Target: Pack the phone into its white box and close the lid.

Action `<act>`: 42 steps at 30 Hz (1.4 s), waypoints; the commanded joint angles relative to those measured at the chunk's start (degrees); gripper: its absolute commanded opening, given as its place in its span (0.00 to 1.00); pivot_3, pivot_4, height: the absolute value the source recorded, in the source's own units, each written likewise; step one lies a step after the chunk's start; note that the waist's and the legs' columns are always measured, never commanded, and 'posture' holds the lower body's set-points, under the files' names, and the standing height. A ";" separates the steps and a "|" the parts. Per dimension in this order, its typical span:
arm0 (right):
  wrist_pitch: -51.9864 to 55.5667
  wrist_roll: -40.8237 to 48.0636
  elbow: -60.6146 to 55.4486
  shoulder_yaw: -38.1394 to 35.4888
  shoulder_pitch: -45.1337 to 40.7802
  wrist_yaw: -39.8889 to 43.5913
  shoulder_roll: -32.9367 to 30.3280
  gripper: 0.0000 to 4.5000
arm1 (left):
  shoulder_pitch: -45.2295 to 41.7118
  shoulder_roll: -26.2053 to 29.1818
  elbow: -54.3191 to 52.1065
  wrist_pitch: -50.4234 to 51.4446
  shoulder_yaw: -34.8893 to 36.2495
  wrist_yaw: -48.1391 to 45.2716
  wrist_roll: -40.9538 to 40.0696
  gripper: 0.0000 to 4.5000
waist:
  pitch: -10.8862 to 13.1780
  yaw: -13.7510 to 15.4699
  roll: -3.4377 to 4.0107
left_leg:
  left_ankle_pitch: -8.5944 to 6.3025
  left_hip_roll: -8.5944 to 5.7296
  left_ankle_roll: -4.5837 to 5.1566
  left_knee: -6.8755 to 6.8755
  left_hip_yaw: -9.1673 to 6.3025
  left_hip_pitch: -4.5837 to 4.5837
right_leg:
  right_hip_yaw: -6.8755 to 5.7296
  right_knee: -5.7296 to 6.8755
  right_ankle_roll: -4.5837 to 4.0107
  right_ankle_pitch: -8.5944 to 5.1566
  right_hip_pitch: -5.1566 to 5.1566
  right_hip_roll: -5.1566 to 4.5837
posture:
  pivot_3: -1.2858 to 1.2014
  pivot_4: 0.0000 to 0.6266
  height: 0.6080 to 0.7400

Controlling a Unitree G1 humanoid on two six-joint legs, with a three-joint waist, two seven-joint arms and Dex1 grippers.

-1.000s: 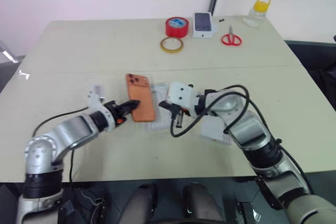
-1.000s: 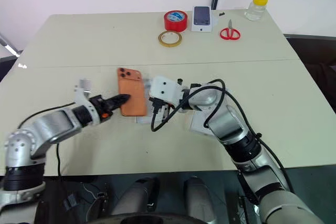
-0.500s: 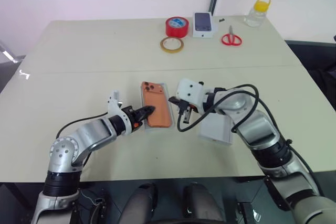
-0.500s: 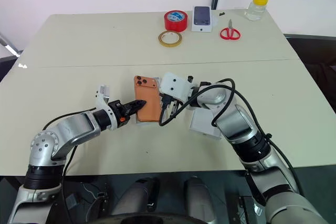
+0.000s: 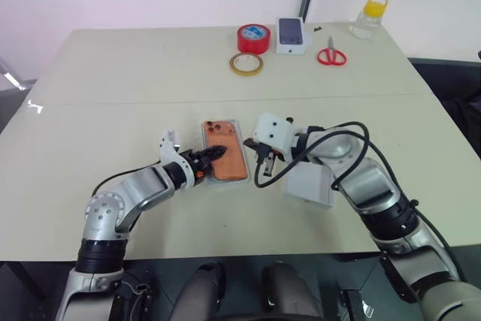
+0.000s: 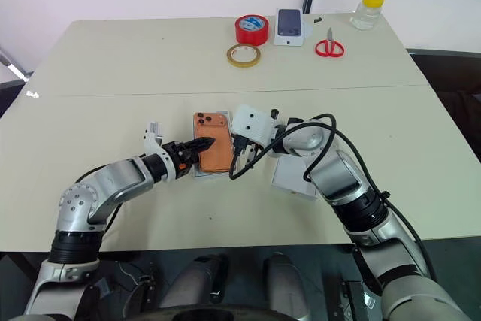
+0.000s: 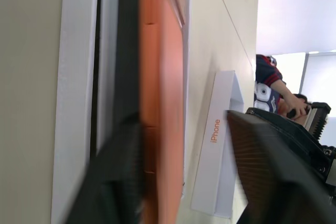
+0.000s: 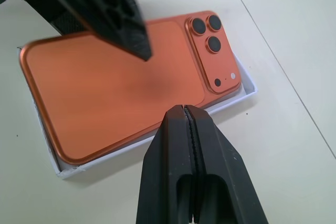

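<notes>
Two grippers meet at mid-bench. Left gripper point(image 6: 197, 145): jaws apart, one black finger point(image 8: 113, 11) over the back of the phone point(image 8: 126, 85), the other beside its edge, nothing clamped. Right gripper point(image 8: 188, 129): jaws pressed together and empty, tips just beside the long side of the white box point(image 8: 239, 99). Phone: orange, lying back up in the white box, dark lenses at the far corner. White box: shallow, its rim showing around the phone, flat on the bench point(image 5: 135, 80). Lid point(image 5: 310, 185): white, near the box on the robot's right, partly under the right forearm, orange lettering on its side wall. Far edge of bench: red tape roll point(image 5: 253, 37), tan tape ring point(image 5: 246, 64), small white box with dark phone picture point(image 5: 291, 34), red scissors point(image 5: 330, 55), yellow-capped jar point(image 5: 368, 16).
</notes>
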 commanded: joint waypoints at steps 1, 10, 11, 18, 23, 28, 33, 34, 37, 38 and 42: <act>-0.86 0.03 -1.42 -0.48 -0.18 -0.38 -0.48 0.00 | -0.91 1.02 -2.26 0.74 0.58 -0.65 -0.53 0.96 | 0.00 0.06 0.00 | 0.00 0.00 0.00 0.00 0.00 0.00 | 0.00 0.00 0.00 0.00 0.01 0.00 | 0.52 0.24 1.00; -1.38 -0.03 -0.97 -0.29 -0.19 -0.46 -0.70 0.00 | -2.02 10.49 -6.29 5.72 0.06 -1.58 -0.55 0.98 | 0.00 -0.04 0.00 | 0.00 0.01 0.00 0.00 0.00 0.01 | 0.00 0.02 0.00 0.00 0.01 0.01 | 0.52 0.24 1.00; -1.48 -0.03 -0.78 -0.30 -0.26 -0.46 -0.68 0.00 | -2.29 11.55 -6.59 6.41 -0.35 -1.95 0.02 0.98 | 0.00 -0.01 0.00 | 0.00 0.01 0.00 -0.01 0.00 0.01 | 0.00 0.01 0.00 0.00 0.00 0.01 | 0.52 0.24 1.00; -2.17 -0.22 0.23 -0.24 -0.60 -0.66 -0.48 0.00 | -4.12 15.90 -8.05 8.89 -1.32 -5.35 4.99 0.98 | 0.00 -0.03 0.00 | 0.00 0.00 0.00 -0.01 0.00 0.01 | 0.00 0.01 0.00 0.00 0.00 0.00 | 0.52 0.24 1.00; 3.42 -1.76 4.30 -0.44 -2.33 -3.40 0.59 0.00 | -4.00 23.79 -10.82 7.87 0.48 -16.05 23.01 0.86 | 0.01 -0.36 0.01 | 0.00 0.01 -0.01 -0.06 0.01 0.01 | 0.01 0.02 -0.01 0.00 -0.02 0.02 | 0.52 0.24 1.00; 7.52 -2.14 10.09 -0.32 -5.32 -5.61 1.93 0.00 | -4.72 29.52 -8.38 7.91 -2.91 -26.52 38.95 0.32 | 0.06 -0.06 0.09 | 0.01 0.00 -0.01 -0.10 0.04 0.01 | 0.04 0.01 -0.01 0.00 -0.05 0.01 | 0.52 0.24 1.00; 7.62 -3.48 12.60 2.44 -6.81 -5.82 2.91 0.00 | -8.45 27.99 -4.44 10.53 -9.71 -33.43 50.72 0.01 | 0.07 0.01 0.08 | 0.00 -0.02 0.00 -0.09 0.03 -0.05 | 0.01 -0.07 -0.01 0.00 -0.05 -0.01 | 0.52 0.24 1.00; 7.60 -3.93 12.88 3.31 -7.07 -5.80 3.08 0.00 | -9.13 27.30 -4.15 10.84 -10.80 -34.64 52.55 0.01 | 0.07 -0.04 0.08 | 0.00 -0.02 0.00 -0.10 0.03 -0.05 | 0.01 -0.07 -0.01 0.00 -0.06 -0.01 | 0.52 0.24 1.00; 7.10 -5.26 13.84 5.64 -7.87 -6.05 4.04 0.00 | -12.19 23.80 -2.52 11.73 -13.46 -37.64 57.06 0.01 | 0.07 -0.16 0.07 | 0.00 -0.01 0.00 -0.10 0.02 -0.06 | 0.01 -0.05 -0.01 0.00 -0.09 -0.01 | 0.52 0.24 1.00; 7.08 -5.50 14.52 5.99 -8.19 -6.23 4.65 0.00 | -13.25 22.63 -1.90 11.99 -14.40 -38.74 58.58 0.01 | 0.07 -0.18 0.06 | 0.00 -0.01 0.00 -0.10 0.02 -0.06 | 0.01 -0.04 -0.01 0.00 -0.10 -0.01 | 0.52 0.24 1.00; 6.23 -6.59 16.07 7.58 -8.85 -6.21 6.24 0.00 | -17.16 18.56 0.16 13.10 -18.32 -43.44 64.11 0.01 | 0.08 -0.39 0.06 | 0.01 -0.01 0.00 -0.08 0.02 -0.06 | 0.01 0.01 0.00 0.00 -0.12 0.00 | 0.52 0.24 1.00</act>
